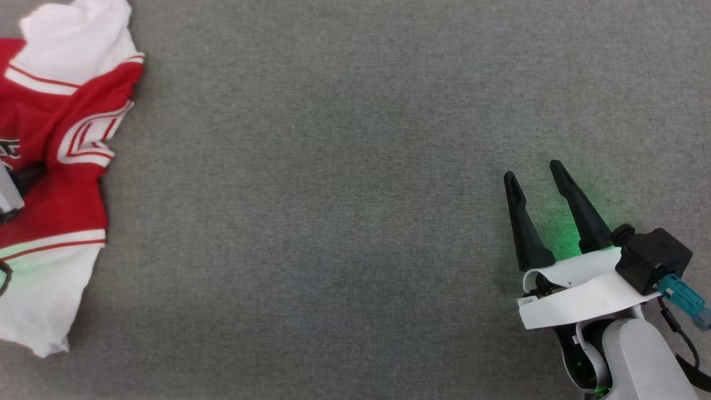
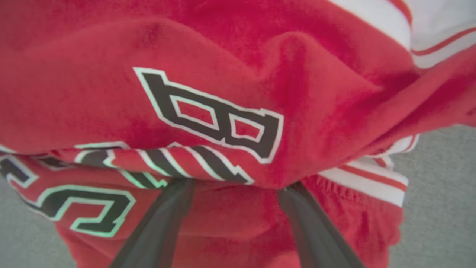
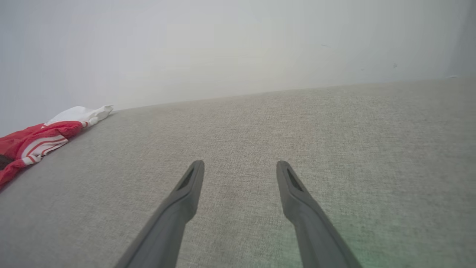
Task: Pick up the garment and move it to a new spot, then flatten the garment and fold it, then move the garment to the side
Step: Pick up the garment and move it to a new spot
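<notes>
Your left gripper point(image 2: 238, 184) stood with its fingers wide apart, about as wide as the right's. Their tips were pushed in under a fold of the jersey point(image 2: 223, 74), with red cloth lying between them, and nothing was pinched that I could see. Your right gripper point(image 1: 533, 172) was spread too and held nothing, low over the bare grey surface point(image 1: 333, 194) and well apart from the cloth. The jersey lay bunched at the left edge of the head view, with white parts at its top and bottom ends.

I'd judge you were at the very first step, taking hold for the pick-up. The next move called for closing the left fingers on that fold, then lifting it clear before carrying it toward the open middle.

The left fingertips were buried under the fold, so you could not tell how many layers sat between them. The head view cut the jersey off at its left edge, and the left wrist was a pale sliver there. The lettering was creased and folded under, so it couldn't be read whole.
</notes>
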You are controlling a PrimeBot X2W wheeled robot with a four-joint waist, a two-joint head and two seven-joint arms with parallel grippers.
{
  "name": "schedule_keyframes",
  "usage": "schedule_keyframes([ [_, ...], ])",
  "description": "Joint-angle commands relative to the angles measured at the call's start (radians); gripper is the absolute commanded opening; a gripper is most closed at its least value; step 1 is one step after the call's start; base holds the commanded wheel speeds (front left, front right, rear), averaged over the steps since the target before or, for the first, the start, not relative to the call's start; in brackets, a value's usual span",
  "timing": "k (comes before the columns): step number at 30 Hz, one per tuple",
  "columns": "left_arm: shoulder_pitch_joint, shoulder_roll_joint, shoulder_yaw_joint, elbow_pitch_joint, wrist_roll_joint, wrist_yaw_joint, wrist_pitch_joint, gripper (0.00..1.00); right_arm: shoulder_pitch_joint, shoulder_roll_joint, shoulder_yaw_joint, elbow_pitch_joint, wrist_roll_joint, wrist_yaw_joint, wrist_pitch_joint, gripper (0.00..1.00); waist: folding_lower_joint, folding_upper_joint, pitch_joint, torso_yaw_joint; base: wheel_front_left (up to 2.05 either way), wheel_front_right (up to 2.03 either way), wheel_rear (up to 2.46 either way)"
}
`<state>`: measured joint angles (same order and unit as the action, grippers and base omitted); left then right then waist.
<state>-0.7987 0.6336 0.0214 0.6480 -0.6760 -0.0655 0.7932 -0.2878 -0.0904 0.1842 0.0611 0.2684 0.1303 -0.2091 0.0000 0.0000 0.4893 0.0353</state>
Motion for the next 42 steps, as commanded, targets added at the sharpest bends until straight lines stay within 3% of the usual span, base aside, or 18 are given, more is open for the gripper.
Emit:
schedule_keyframes([
  [1, -0.005, -0.006, -0.006, 0.011, 0.003, 0.006, 0.006, 1.0, -0.003, -0.001, -0.001, -0.008, -0.01, 0.001, 0.003, 1.0, 0.0, 0.0, 0.006, -0.007, 0.0, 0.0, 0.0],
  [9, -0.02, -0.032, -0.023, 0.101, -0.001, 0.002, -0.009, 1.0, 0.005, -0.004, -0.009, -0.049, -0.011, 0.001, 0.027, 1.0, 0.0, 0.0, 0.003, -0.004, 0.0, 0.0, 0.0],
  [10, -0.023, -0.038, -0.027, 0.11, -0.005, -0.007, -0.012, 0.43, 0.006, -0.004, -0.01, -0.051, -0.012, 0.001, 0.03, 1.0, 0.0, 0.0, 0.0, -0.002, 0.0, 0.0, 0.0],
  [11, -0.028, -0.041, -0.029, 0.112, -0.006, -0.013, -0.029, 0.0, 0.009, -0.004, -0.012, -0.053, -0.012, 0.001, 0.03, 1.0, 0.0, 0.0, -0.003, 0.0, 0.0, 0.0, 0.0],
  [30, -0.202, 0.032, -0.095, 0.043, 0.044, -0.062, -0.251, 0.0, 0.107, 0.016, -0.029, -0.008, 0.014, 0.001, 0.023, 1.0, 0.0, 0.0, -0.242, 0.089, 0.0, 0.0, 0.0],
  [40, -0.287, 0.061, -0.231, -0.044, 0.01, -0.067, -0.257, 0.0, 0.161, 0.025, -0.04, 0.003, 0.02, 0.001, 0.023, 1.0, 0.0, 0.0, -0.378, 0.114, 0.0, 0.0, 0.0],
  [42, -0.301, 0.051, -0.269, -0.066, -0.056, -0.066, -0.224, 0.0, 0.18, 0.028, -0.057, 0.002, 0.015, 0.001, 0.022, 1.0, 0.0, 0.0, -0.412, 0.115, 0.0, 0.0, 0.0],
])
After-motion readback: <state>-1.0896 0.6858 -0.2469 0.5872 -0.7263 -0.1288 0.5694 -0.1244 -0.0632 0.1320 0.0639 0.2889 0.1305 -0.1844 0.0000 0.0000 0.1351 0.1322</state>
